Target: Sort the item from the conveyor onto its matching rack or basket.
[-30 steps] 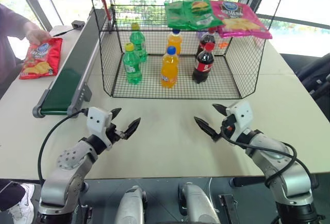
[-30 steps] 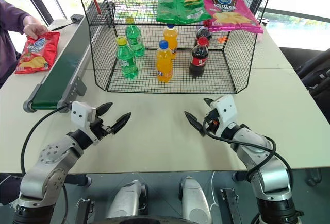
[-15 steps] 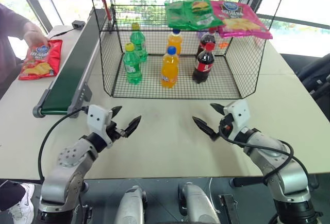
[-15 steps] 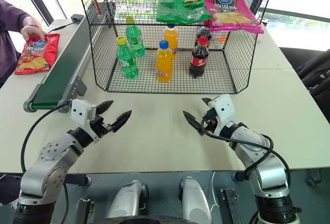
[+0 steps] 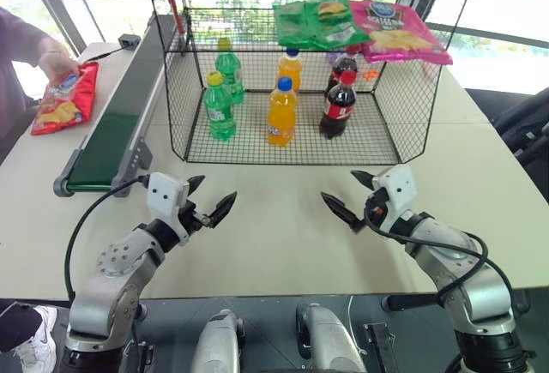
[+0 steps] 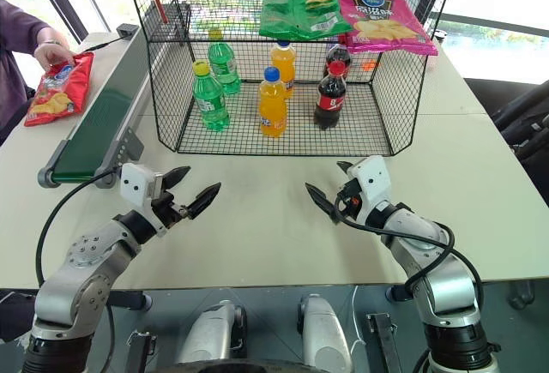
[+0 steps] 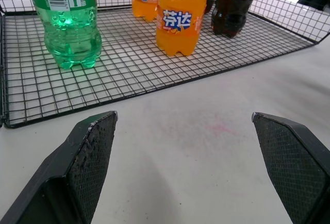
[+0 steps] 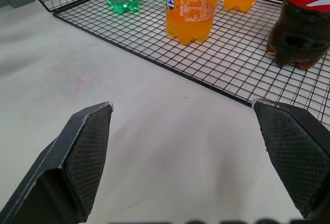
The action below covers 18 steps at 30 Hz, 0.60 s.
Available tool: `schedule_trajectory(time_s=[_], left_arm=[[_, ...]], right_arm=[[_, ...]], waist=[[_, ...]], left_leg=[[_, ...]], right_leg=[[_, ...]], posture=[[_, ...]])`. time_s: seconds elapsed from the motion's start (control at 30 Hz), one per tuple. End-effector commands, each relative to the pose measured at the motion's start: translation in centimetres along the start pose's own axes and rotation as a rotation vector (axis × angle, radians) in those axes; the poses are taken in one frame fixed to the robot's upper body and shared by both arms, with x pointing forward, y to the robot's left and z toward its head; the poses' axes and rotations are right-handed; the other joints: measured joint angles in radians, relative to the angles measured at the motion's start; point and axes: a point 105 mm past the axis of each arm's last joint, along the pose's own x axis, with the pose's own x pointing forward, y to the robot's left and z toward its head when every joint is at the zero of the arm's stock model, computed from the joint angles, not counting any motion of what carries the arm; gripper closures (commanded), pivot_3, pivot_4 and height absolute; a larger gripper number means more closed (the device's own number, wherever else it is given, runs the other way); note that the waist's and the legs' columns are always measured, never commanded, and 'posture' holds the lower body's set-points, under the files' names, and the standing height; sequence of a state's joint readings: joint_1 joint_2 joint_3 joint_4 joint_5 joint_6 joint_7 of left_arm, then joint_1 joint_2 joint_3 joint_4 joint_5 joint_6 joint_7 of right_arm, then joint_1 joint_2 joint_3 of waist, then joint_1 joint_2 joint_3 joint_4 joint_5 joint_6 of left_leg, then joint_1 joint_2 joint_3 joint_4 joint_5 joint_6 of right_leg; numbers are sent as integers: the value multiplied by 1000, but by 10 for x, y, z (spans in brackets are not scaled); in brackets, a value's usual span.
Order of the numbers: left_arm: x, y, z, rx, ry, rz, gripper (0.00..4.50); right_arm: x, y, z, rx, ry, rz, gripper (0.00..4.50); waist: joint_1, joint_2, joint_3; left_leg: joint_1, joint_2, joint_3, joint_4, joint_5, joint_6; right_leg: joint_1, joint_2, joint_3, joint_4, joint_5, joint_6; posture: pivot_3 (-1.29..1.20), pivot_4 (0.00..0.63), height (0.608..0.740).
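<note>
At the upper left of the head view, a person's hand [image 5: 58, 65] is holding the flat red crisp bag with a round blue logo [image 5: 63, 99], tilted, at the table's edge beside the long dark green conveyor belt with grey metal rails [image 5: 107, 141]. The large black wire-mesh rack [image 5: 292, 73] is standing at upper centre, carrying a green crisp bag [image 5: 322, 21] and a pink-magenta crisp bag [image 5: 399, 32] on its top tier. Green, orange and cola bottles are standing in its lower compartment. Lower in the frame, the left gripper [image 5: 209, 201] and right gripper [image 5: 351, 195] are hovering over the white table [image 5: 274, 236], fingers spread wide, pinching nothing.
</note>
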State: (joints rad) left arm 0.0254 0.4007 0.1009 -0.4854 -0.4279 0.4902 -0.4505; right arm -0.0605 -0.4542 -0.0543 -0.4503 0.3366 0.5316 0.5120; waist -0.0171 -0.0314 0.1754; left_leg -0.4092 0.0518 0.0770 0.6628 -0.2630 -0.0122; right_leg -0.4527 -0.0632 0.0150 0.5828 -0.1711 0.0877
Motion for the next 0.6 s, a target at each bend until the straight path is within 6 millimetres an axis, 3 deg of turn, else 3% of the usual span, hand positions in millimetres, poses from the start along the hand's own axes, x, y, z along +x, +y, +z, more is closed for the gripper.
schedule_trajectory(time_s=[0.03, 0.6], left_arm=[[1, -5, 13, 18, -50, -20, 104], [3, -7, 14, 27, -54, -20, 104]], right_arm=[[0, 1, 12, -31, -47, 1, 0], [3, 1, 13, -36, -45, 6, 0]], waist=[[0, 0, 0], [0, 0, 0]], left_leg=[[0, 0, 0, 0, 0, 0], [0, 0, 0, 0, 0, 0]], right_leg=[[0, 0, 0, 0, 0, 0], [0, 0, 0, 0, 0, 0]], posture=[[0, 150, 740], [0, 150, 740]])
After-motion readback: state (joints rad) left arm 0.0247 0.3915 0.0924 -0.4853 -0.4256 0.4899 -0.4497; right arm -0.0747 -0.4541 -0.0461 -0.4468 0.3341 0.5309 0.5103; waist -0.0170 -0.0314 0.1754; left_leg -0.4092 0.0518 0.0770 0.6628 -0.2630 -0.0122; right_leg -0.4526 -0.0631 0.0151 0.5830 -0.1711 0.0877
